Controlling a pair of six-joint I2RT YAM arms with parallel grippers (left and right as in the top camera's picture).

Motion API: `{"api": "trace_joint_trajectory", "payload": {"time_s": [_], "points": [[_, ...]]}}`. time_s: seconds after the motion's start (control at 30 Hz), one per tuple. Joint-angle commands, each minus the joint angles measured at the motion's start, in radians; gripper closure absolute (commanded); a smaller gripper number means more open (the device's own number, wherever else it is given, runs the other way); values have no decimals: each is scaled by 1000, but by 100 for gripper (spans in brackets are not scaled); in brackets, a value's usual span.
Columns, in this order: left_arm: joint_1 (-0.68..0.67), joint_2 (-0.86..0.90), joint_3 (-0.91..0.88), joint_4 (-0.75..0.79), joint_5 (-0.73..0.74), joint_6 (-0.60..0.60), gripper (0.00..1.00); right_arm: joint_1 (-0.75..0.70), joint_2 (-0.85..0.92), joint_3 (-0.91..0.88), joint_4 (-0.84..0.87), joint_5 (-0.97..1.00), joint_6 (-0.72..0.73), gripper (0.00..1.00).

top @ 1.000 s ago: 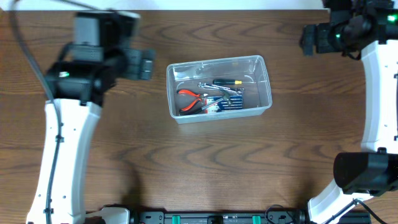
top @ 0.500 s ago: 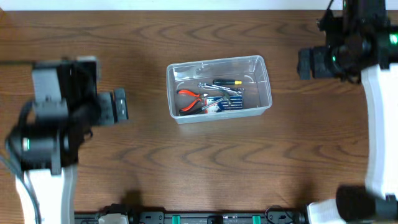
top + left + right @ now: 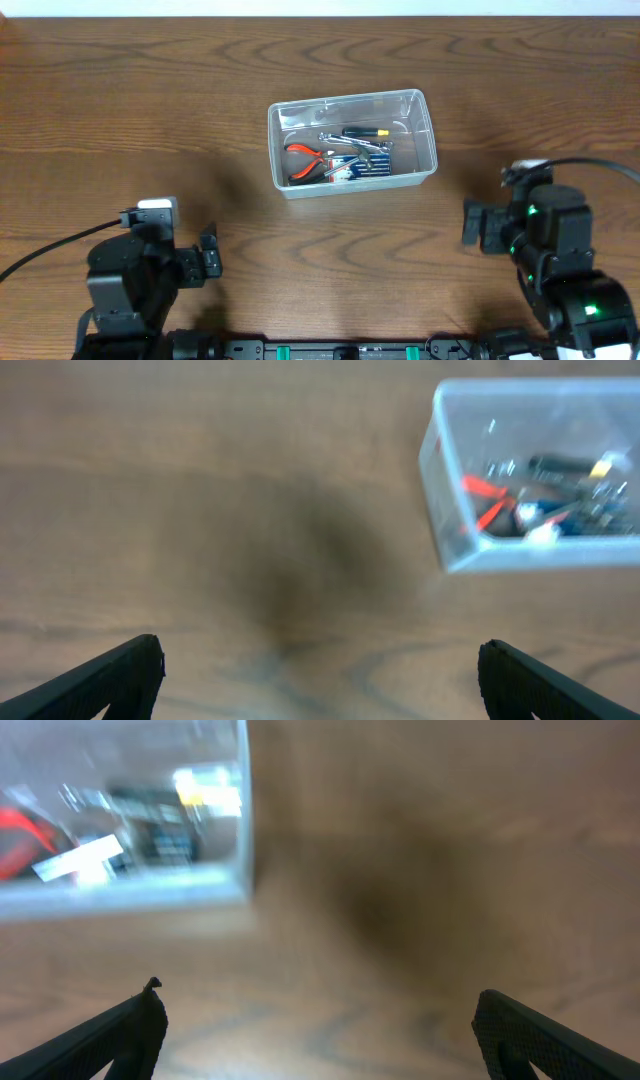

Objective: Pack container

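The clear container (image 3: 345, 99) stands at the table's middle. In it lie red-handled pliers (image 3: 303, 160), a black and yellow screwdriver (image 3: 366, 132) and silver tools. My left gripper (image 3: 205, 265) is high above the table at the near left, open and empty, well away from the bin. My right gripper (image 3: 472, 226) is at the near right, also open and empty. The left wrist view, blurred, shows the container (image 3: 540, 555) at upper right beyond the open left gripper (image 3: 320, 665). In the right wrist view the container (image 3: 130, 895) is at upper left, ahead of the open right gripper (image 3: 318, 1015).
Brown wood-grain table (image 3: 320, 280) all round the bin. A black rail (image 3: 350, 350) runs along the near edge between the two arm bases. A cable (image 3: 50, 250) trails from the left arm.
Both arms have drawn back from the far side of the table to the near edge, left and right. Both grippers stayed open. The container and its tools have not moved.
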Motion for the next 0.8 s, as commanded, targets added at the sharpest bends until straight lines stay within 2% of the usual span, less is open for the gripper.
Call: {"api": "trace_joint_trajectory", "payload": {"time_s": [0.0,0.3,0.77], "points": [[2,1,-26,-6,15,-12,2,9,-48,-73,-7,18,19,1],[2,6,-32,-18,15,-12,2,9,-45,-142,-132,17,19,1],[2,6,-32,-18,15,-12,2,-15,-68,-142,-143,21,18,1]]}}
